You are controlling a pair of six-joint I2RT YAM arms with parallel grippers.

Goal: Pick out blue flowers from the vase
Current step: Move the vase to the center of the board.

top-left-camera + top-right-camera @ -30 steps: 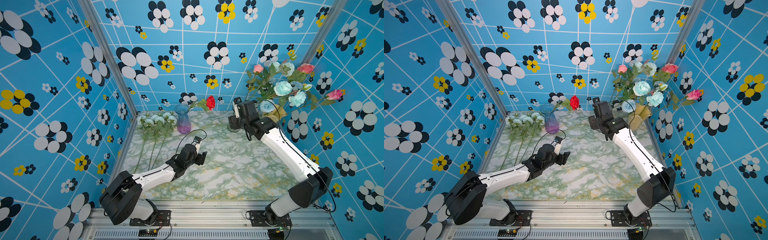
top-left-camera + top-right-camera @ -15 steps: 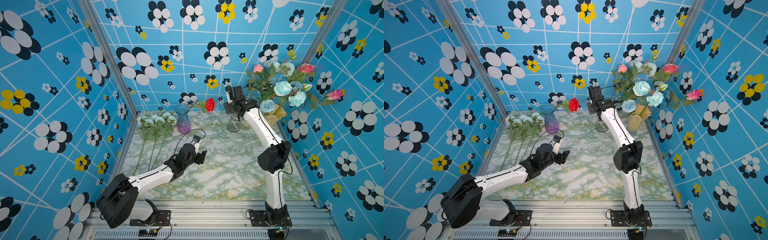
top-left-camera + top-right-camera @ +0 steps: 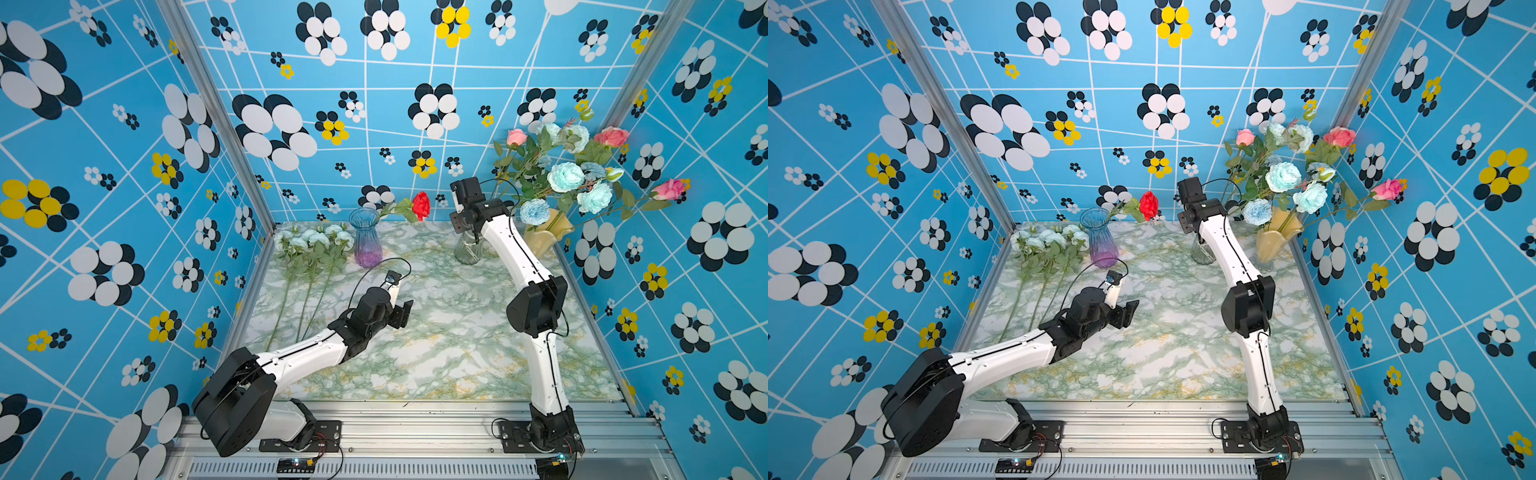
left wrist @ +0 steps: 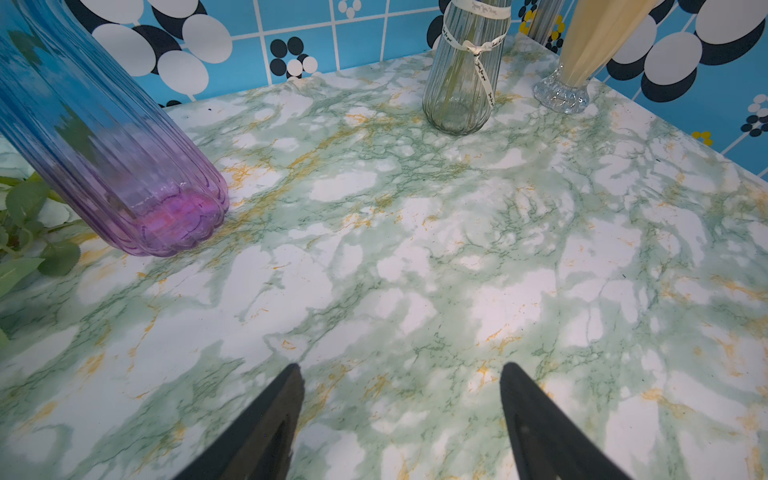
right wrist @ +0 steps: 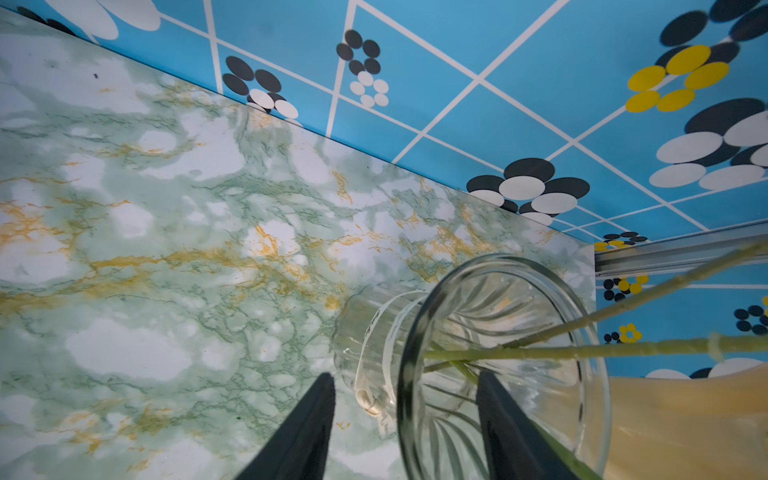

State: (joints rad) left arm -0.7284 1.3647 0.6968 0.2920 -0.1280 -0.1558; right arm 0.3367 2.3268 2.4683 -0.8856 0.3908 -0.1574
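Note:
Pale blue flowers (image 3: 565, 177) stand with pink roses (image 3: 611, 136) in a bunch at the back right, above a clear glass vase (image 3: 468, 251) and a yellow vase (image 3: 544, 239). More blue flowers (image 3: 316, 237) lie flat on the table at the back left. My right gripper (image 5: 406, 374) hangs open over the clear vase's mouth (image 5: 507, 259). One finger is outside the rim and one is over the opening, just short of the green stems (image 5: 582, 351). My left gripper (image 4: 402, 365) is open and empty, low over the middle of the table.
A blue-to-purple glass vase (image 3: 366, 241) with one red rose (image 3: 422, 205) stands at the back centre, close to the lying flowers. Patterned walls close in the marble table (image 3: 436, 353) on three sides. The right arm's elbow (image 3: 536, 305) stands high over the table's right half.
The right arm folded its elbow upward and moved its gripper back and down, over the clear vase; its jaws narrowed somewhat. The left arm hardly moved.

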